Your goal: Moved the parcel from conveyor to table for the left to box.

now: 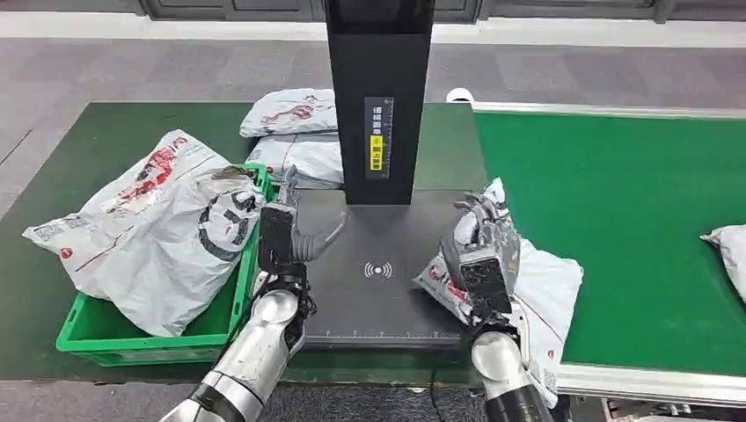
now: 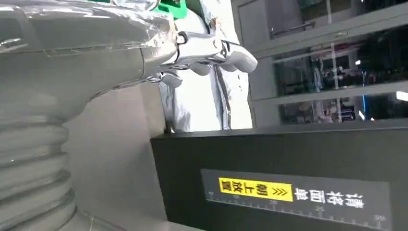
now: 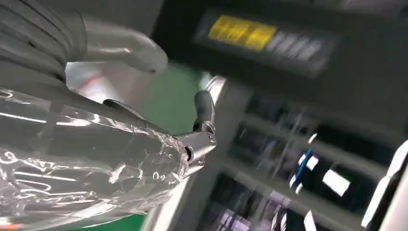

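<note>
A white parcel [image 1: 541, 286] with red print lies across the right edge of the black scanner platform [image 1: 378, 303] and the green conveyor [image 1: 616, 220]. My right hand [image 1: 479, 246] sits on its upper part and grips it, and a corner of the parcel sticks up past the fingers. The blurred right wrist view has the hand [image 3: 144, 120] with thumb and fingers apart and a patch of the parcel [image 3: 89, 77] by the thumb. My left hand [image 1: 295, 233] hovers open over the platform's left edge, beside the green crate [image 1: 88, 338]. Its fingers [image 2: 211, 53] hold nothing.
Large white bags [image 1: 149, 229] fill the green crate. Two more parcels [image 1: 299, 132] lie behind it, beside the black scanner post [image 1: 378, 97]. Another parcel [image 1: 728, 246] rests at the conveyor's far right edge.
</note>
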